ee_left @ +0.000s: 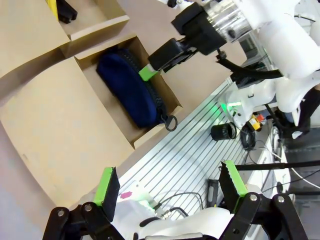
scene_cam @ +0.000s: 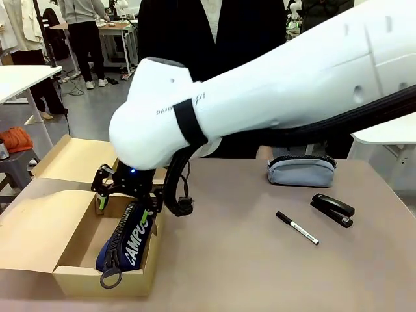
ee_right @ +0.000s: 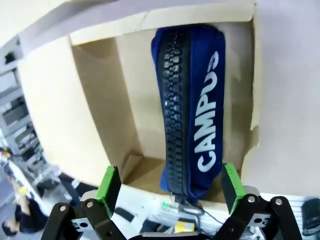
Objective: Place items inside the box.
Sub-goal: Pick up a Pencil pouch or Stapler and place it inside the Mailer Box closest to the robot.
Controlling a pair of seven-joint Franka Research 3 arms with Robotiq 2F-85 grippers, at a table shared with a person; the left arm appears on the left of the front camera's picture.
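Leaning inside the cardboard box (scene_cam: 104, 281) at the worktop's (scene_cam: 260, 273) left end, the navy "CAMPUS" zip pouch (scene_cam: 130, 237) stands tilted in the right-hand compartment. Its long axis runs from the near wall up and away toward the far side. The white lettering faces right and the zip faces left. The zip's ring pull hangs over the near wall on the robot's side.

The right tool (scene_cam: 127, 203) hangs open over the pouch's raised end, its green pads spread wide to either side. That end is partly hidden behind the black fingers.

From the right wrist, the pouch (ee_right: 192, 105) lies lengthwise against one wall of the box (ee_right: 95, 110), ahead of the open tool (ee_right: 171, 182).

The left tool (ee_left: 170, 180) is open too, holding nothing, off the box's edge. Its camera looks across the brown flaps (ee_left: 60, 125) at the pouch (ee_left: 127, 92). A yellow object (ee_left: 51, 5) and a black object (ee_left: 66, 11) are cut off at the top edge, too cropped to identify.

On the worktop to the right lie a light grey-blue zip pouch (scene_cam: 301, 170), a black-and-white marker pen (scene_cam: 297, 228) and a black stapler (scene_cam: 333, 209). The right arm (scene_cam: 292, 84) hides much of the person (scene_cam: 169, 32) behind.
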